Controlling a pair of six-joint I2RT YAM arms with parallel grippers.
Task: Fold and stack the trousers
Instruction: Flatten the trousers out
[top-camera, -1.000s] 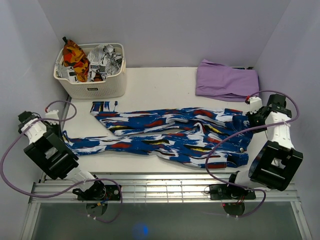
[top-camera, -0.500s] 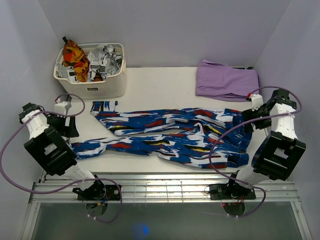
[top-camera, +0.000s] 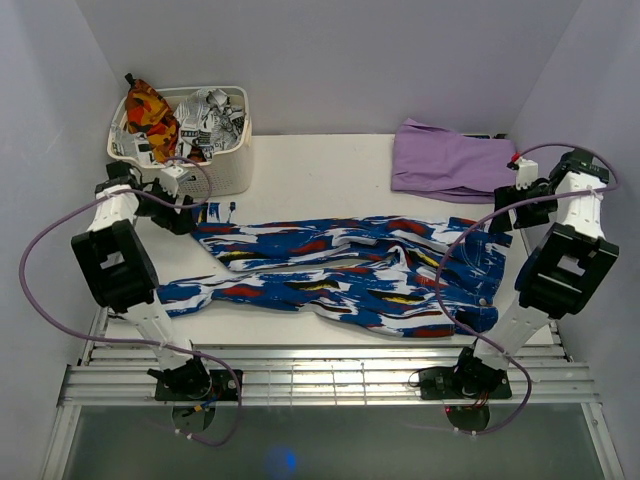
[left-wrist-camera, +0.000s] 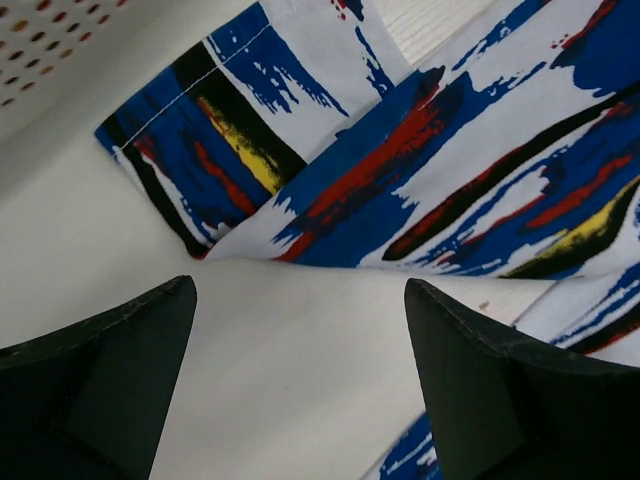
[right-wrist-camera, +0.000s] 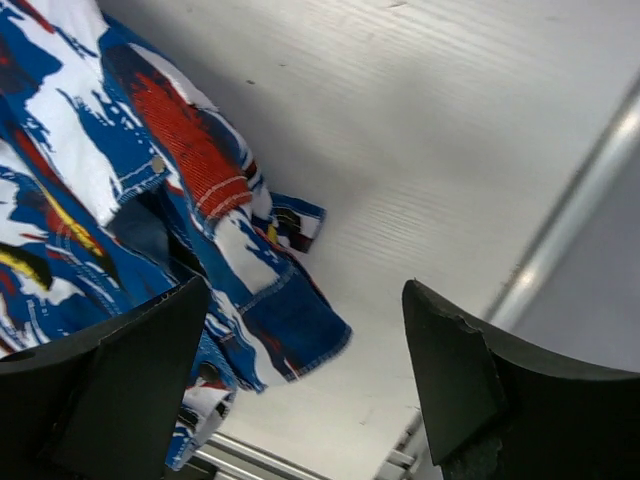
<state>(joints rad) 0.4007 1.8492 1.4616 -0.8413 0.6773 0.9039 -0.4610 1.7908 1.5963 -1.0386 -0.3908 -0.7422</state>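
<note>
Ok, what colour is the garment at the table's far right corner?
Plain lilac-purple; the garment shows best in the top external view.

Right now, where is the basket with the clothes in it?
In the top view, the basket sits at the far left corner of the table, just beyond a leg of the trousers.

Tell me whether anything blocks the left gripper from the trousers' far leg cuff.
Nothing visible does. The left gripper hangs open over bare table, just short of the cuff of the trousers. The basket stands off to one side, not between.
</note>
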